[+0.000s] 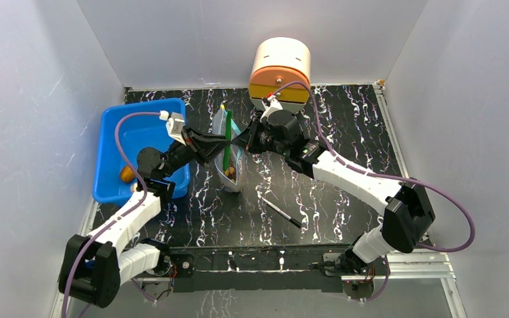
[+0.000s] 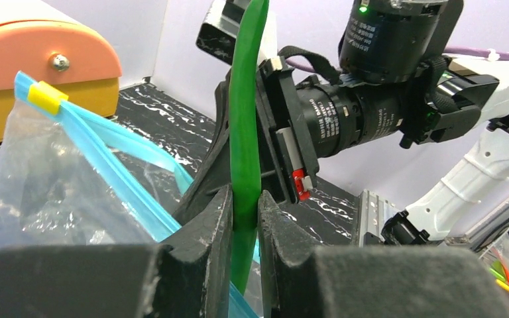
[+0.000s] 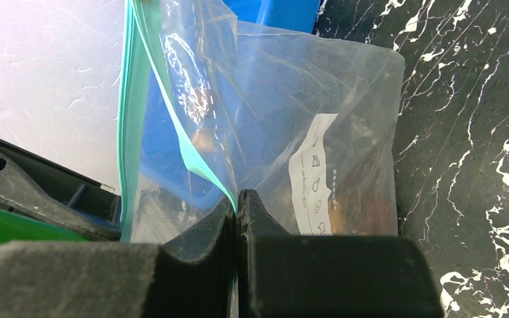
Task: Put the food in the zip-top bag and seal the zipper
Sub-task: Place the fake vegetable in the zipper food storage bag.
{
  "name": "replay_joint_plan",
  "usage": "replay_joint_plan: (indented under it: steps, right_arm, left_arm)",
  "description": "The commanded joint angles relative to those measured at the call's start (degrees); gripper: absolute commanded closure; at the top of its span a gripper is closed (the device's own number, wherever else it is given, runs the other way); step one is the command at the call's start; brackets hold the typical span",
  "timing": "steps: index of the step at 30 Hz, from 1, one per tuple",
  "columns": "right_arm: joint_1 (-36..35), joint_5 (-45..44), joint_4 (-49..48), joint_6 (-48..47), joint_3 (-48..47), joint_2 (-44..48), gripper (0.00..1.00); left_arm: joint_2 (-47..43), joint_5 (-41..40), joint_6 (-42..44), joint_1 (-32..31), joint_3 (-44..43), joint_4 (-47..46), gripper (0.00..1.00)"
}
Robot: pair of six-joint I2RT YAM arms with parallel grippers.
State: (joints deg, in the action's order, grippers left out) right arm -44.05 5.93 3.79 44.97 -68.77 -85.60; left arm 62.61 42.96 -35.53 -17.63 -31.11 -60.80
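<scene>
Gripping an upright green strip [image 2: 246,99] with the left tool [image 2: 245,205]; pinching the zip-top bag [image 3: 272,99] by its zipper [image 3: 127,119] in the clenched right tool [image 3: 237,202], brown food [image 1: 230,172] inside

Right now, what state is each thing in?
left gripper: shut on green pod
right gripper: shut on zip-top bag rim
zip-top bag: mouth open, brown food inside
zipper: unsealed
orange lump: lying in blue tray
pen: lying loose on table
</scene>
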Motion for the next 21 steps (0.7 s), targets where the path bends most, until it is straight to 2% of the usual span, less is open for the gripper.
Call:
replay_joint_plan:
  steps: [1,3,6,11,13,14,21]
  right_arm:
    - [-0.2,-1.0,-4.6,-0.4,-0.7,3.0,1.0]
    - [-0.2,-1.1,-4.8,-0.4,-0.7,3.1,1.0]
    - [-0.2,-1.3,-4.8,-0.4,-0.9,3.1,1.0]
    - [-0.2,-1.9,-4.2,-0.9,-1.4,3.2,1.0]
    - [-0.2,-2.0,-4.1,-0.9,-1.4,3.3,1.0]
    - [-0.2,-2.0,-4.1,-1.0,-1.4,3.4,1.0]
    - [-0.2,-0.4,-3.7,-1.1,-3.0,2.2,1.0]
  left_arm:
    - [-6.1,-6.0,4.5,-0.4,1.1,6.6,0.98]
    - [-7.9,-9.0,5.0,-0.3,2.0,9.0,0.92]
    - [-9.0,-10.1,4.9,-0.3,2.3,11.3,0.61]
    - [-11.2,-9.6,7.0,-0.3,1.7,15.6,0.42]
    - [-12.6,-10.4,8.7,-0.3,0.8,18.8,0.38]
    - [-14.1,-12.6,12.3,-0.3,-1.1,25.2,0.36]
    - [-13.8,-15.4,21.5,-0.3,-5.4,36.7,0.33]
